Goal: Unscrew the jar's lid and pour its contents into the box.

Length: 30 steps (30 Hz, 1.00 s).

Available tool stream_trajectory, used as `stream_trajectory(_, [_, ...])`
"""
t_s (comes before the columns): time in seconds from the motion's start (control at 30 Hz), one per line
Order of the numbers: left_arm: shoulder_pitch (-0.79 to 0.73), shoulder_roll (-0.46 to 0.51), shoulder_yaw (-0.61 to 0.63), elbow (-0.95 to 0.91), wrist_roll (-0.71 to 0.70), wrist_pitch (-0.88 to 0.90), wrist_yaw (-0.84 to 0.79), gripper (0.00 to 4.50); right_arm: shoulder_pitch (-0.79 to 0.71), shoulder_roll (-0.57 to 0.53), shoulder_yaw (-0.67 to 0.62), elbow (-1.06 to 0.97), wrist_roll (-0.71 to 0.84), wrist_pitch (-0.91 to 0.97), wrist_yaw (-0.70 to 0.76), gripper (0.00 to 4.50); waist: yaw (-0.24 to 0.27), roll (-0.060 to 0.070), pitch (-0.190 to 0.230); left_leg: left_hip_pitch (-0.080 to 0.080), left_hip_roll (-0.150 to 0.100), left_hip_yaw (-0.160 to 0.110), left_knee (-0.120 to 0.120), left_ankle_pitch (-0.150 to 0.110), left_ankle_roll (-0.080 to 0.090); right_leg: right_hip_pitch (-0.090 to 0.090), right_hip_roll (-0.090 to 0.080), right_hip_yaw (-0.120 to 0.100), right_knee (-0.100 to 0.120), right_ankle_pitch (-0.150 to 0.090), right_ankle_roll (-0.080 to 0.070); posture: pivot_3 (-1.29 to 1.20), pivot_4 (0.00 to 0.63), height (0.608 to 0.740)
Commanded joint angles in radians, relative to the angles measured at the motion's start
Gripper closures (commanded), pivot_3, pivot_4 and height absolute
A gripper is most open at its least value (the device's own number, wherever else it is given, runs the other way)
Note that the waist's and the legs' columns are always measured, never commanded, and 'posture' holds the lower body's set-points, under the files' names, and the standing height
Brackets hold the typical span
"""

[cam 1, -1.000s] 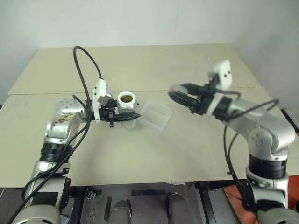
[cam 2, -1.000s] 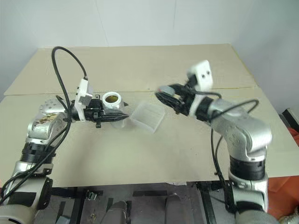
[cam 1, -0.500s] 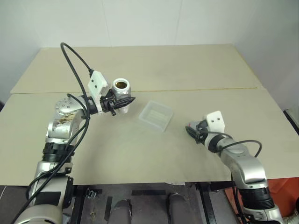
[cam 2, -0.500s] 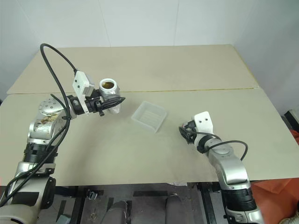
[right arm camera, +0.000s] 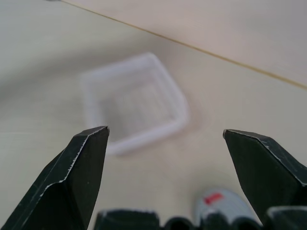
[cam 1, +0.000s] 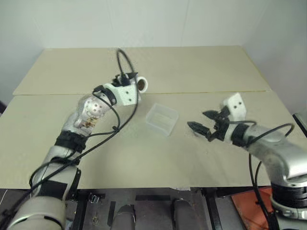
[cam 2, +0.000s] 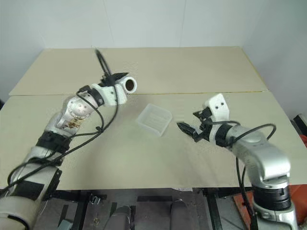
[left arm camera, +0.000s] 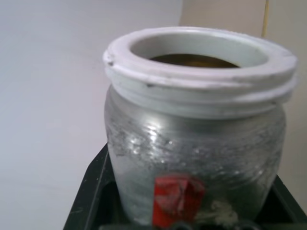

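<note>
The jar (left arm camera: 194, 143) is clamped low on its body in the left pincer (cam 1: 130, 79), held in the air over the middle of the tabletop (cam 1: 144, 158), tipped onto its side with its open white mouth turned toward the box (cam 1: 162, 119). Its lid is off; something brown shows inside the neck. It looks light and stiff, with a crinkled silvery skin that could be slick, so a grip around the body below the thick white rim, as it has now, seems the safest hold, though the rim would not stop it sliding out forwards.

The box lies flat on the tabletop near the middle, nearer the front edge than the jar and a little to the right of it. It is thin clear plastic and probably so light that a nudge would shift it, so I judge the pour should come from above without touching it.

The right pincer (cam 2: 191, 123) stands wide apart and empty, just beside the box on its right. The lid (right arm camera: 221, 205) rests on the tabletop under that pincer. Nothing lies between the jar and the box; the right pincer is the only thing close enough to crowd the pour.
</note>
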Motion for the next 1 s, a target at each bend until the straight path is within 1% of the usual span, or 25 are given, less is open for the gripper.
stream_trajectory(0.03, [-0.230,0.021,-0.302,0.152,0.513,0.014,0.497,2.58,-0.089,-0.033,-0.021,-0.028,0.112,0.082,0.045,0.03,0.010,-0.001,0.001,-0.001,-0.001,0.000,0.001,0.000,0.000,0.000,0.000,0.000,0.000,0.001,0.001,0.00,0.150,0.740])
stream_trajectory(0.07, [-0.281,0.008,-0.372,0.205,0.593,0.035,0.587,2.58,-0.106,-0.038,-0.013,-0.022,0.117,0.085,0.049,0.03,0.014,-0.001,0.001,-0.002,-0.001,0.000,0.001,0.000,0.000,0.000,-0.001,0.000,-0.001,0.001,0.002,0.00,0.150,0.740])
stream_trajectory(0.1, [-0.320,-0.015,-0.420,0.250,0.639,0.046,0.650,2.58,-0.119,-0.043,-0.006,-0.016,0.119,0.079,0.055,0.03,0.018,-0.001,0.000,-0.002,-0.002,0.000,0.001,0.000,0.000,0.000,-0.001,0.000,-0.001,0.002,0.002,0.00,0.150,0.740])
stream_trajectory(0.2, [-0.407,-0.079,-0.540,0.346,0.752,0.064,0.770,2.58,-0.149,-0.047,0.004,-0.003,0.128,0.071,0.055,0.03,0.029,-0.001,0.000,-0.006,-0.002,0.000,0.001,0.000,0.000,-0.002,-0.002,0.000,0.001,0.002,0.003,0.00,0.150,0.740])
stream_trajectory(0.27, [-0.445,-0.128,-0.608,0.397,0.815,0.104,0.792,2.58,-0.160,-0.043,0.000,-0.003,0.138,0.064,0.052,0.03,0.031,-0.001,0.000,-0.008,-0.002,0.000,0.001,0.000,0.000,-0.004,-0.002,0.000,0.001,0.002,0.004,0.00,0.150,0.740])
stream_trajectory(0.33, [-0.461,-0.167,-0.648,0.438,0.845,0.135,0.790,2.58,-0.165,-0.034,-0.002,-0.008,0.143,0.062,0.040,0.03,0.033,-0.001,0.001,-0.009,-0.002,0.000,0.001,0.001,-0.001,-0.004,-0.002,-0.001,0.001,0.002,0.004,0.00,0.150,0.740])
stream_trajectory(0.4, [-0.461,-0.197,-0.663,0.461,0.843,0.146,0.804,2.58,-0.158,-0.025,-0.010,-0.023,0.149,0.063,0.023,0.03,0.033,-0.001,0.001,-0.010,-0.002,0.000,0.001,0.001,-0.001,-0.005,-0.002,-0.001,0.001,0.002,0.004,0.00,0.150,0.740])
stream_trajectory(0.57, [-0.467,-0.216,-0.666,0.481,0.824,0.147,0.813,2.58,-0.129,-0.012,-0.033,-0.055,0.169,0.064,-0.015,0.03,0.030,-0.001,0.001,-0.009,-0.002,0.000,0.001,0.001,-0.001,-0.005,-0.002,-0.001,0.001,0.002,0.004,0.00,0.150,0.740])
stream_trajectory(0.77, [-0.464,-0.206,-0.651,0.492,0.790,0.116,0.803,2.58,-0.099,-0.011,-0.033,-0.077,0.182,0.052,-0.041,0.03,0.033,-0.001,0.001,-0.009,-0.002,0.000,0.001,0.001,-0.001,-0.005,-0.002,-0.001,0.001,0.002,0.004,0.00,0.150,0.740])
stream_trajectory(0.9, [-0.447,-0.179,-0.552,0.509,0.652,0.033,0.713,2.58,-0.091,-0.022,-0.030,-0.077,0.172,0.034,-0.036,0.03,0.031,-0.001,0.001,-0.009,-0.002,0.000,0.001,0.001,-0.001,-0.005,-0.002,-0.001,0.001,0.002,0.004,0.00,0.150,0.740])
stream_trajectory(1.0, [-0.399,-0.125,-0.409,0.496,0.462,-0.052,0.585,2.58,-0.072,-0.032,-0.021,-0.078,0.130,-0.040,-0.014,0.03,0.028,-0.001,0.001,-0.009,-0.002,0.001,0.001,0.001,-0.002,-0.005,-0.002,-0.001,0.002,0.002,0.004,0.00,0.150,0.740])
